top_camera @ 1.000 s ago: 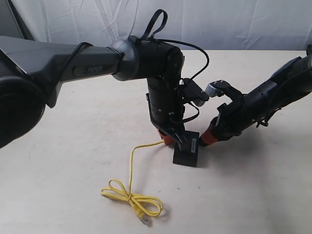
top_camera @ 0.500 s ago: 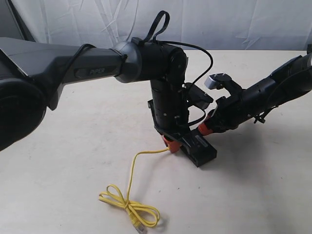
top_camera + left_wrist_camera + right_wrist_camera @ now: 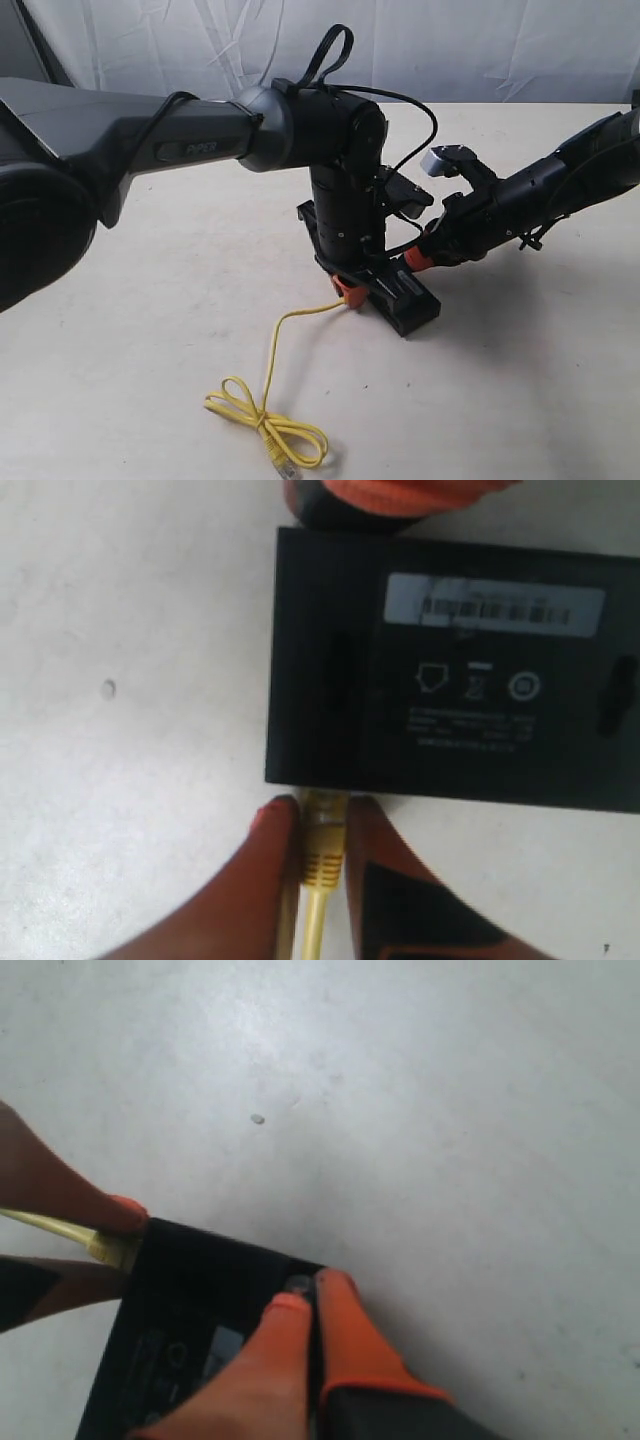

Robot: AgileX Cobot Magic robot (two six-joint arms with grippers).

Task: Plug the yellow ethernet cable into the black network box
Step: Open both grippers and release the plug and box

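Observation:
The black network box (image 3: 408, 300) lies flat on the table, its white label strip (image 3: 495, 602) facing up. My left gripper (image 3: 347, 290) is shut on the yellow ethernet cable (image 3: 268, 352) just behind one plug (image 3: 323, 830). That plug's tip sits at the box's (image 3: 450, 670) side, between the orange fingers of the left gripper (image 3: 322, 805). The cable's knotted loop and free plug (image 3: 285, 465) lie nearer the front. My right gripper (image 3: 418, 258) pinches the box's far corner, and in its wrist view the right gripper (image 3: 312, 1295) has both fingers shut on the box's (image 3: 180, 1300) edge.
The pale table (image 3: 150, 330) ends at a white cloth backdrop (image 3: 450, 50). The left arm (image 3: 150, 140) spans the left half of the exterior view, with black cables looping above its wrist. The right arm (image 3: 570, 180) comes in from the right edge.
The box swivelled on the table, turned by the right gripper, which rose and drew back. The left gripper stayed on the plug, and the cable loop shifted slightly.

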